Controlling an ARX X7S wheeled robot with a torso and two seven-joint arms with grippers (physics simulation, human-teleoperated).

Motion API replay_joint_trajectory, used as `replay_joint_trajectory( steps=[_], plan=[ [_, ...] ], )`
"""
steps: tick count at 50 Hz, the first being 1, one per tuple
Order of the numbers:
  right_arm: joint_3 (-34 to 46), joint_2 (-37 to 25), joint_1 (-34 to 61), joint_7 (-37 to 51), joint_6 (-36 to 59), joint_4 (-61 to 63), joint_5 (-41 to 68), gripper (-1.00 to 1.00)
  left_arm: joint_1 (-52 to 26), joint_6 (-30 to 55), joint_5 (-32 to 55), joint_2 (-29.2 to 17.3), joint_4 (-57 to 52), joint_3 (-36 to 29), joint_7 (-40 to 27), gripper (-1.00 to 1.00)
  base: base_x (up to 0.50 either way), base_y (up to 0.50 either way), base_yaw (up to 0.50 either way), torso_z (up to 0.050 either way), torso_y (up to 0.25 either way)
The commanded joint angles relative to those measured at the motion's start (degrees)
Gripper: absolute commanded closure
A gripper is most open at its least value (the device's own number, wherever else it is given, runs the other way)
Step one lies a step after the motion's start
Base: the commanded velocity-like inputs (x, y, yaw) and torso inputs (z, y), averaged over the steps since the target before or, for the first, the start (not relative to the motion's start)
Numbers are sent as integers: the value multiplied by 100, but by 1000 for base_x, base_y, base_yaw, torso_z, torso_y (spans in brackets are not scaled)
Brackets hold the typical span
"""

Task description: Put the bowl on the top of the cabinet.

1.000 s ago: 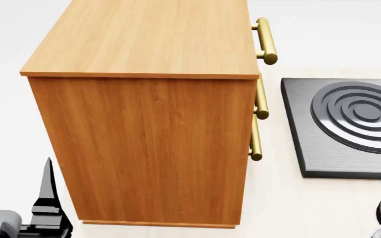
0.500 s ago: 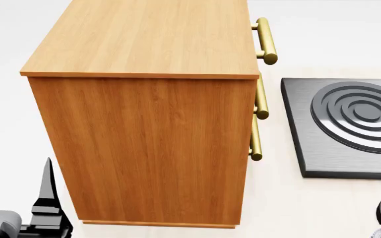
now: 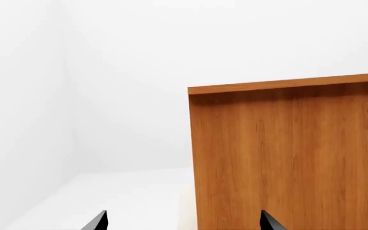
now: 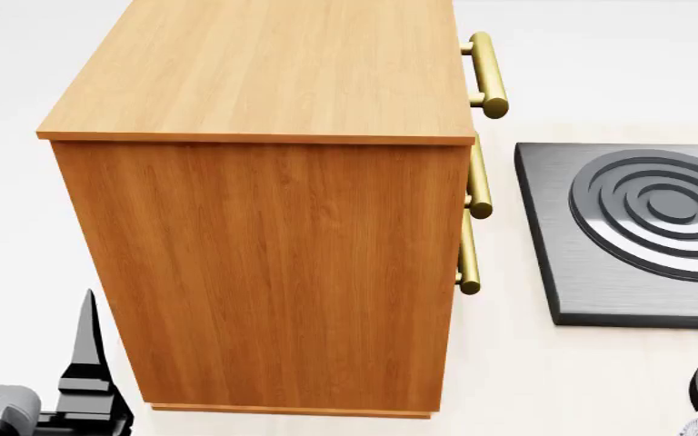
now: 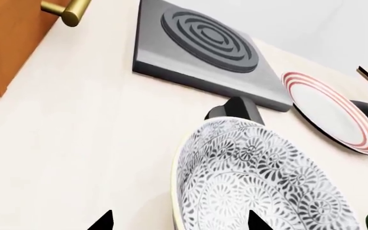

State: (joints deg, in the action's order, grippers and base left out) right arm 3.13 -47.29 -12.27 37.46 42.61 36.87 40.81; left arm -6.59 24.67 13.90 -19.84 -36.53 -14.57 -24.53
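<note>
The bowl [image 5: 260,177] sits on the desk [image 5: 75,143] directly ahead of the right gripper [image 5: 174,223], whose two tips stand apart and empty, one lined up with the near rim. That makes the right arm the nearer one. The cabinet [image 4: 276,182] rises off to the gripper's left, its flat top bare. The left gripper [image 3: 180,223] is spread too, holding nothing, facing the cabinet's side.
</note>
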Motion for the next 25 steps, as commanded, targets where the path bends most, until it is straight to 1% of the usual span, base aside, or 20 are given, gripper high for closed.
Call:
replay_joint_trajectory(
  steps=[1,25],
  plan=[
    [89,33,56,-25,-29,-117,-76,-100,-9,-48,10,-12,63,-9,-5,-100,0,0,0,0,0],
    [182,84,149,-36,-28,-247,-118,-100,8,-78,51,-43,69,-16,-43,-100,0,0,0,0,0]
  ],
)
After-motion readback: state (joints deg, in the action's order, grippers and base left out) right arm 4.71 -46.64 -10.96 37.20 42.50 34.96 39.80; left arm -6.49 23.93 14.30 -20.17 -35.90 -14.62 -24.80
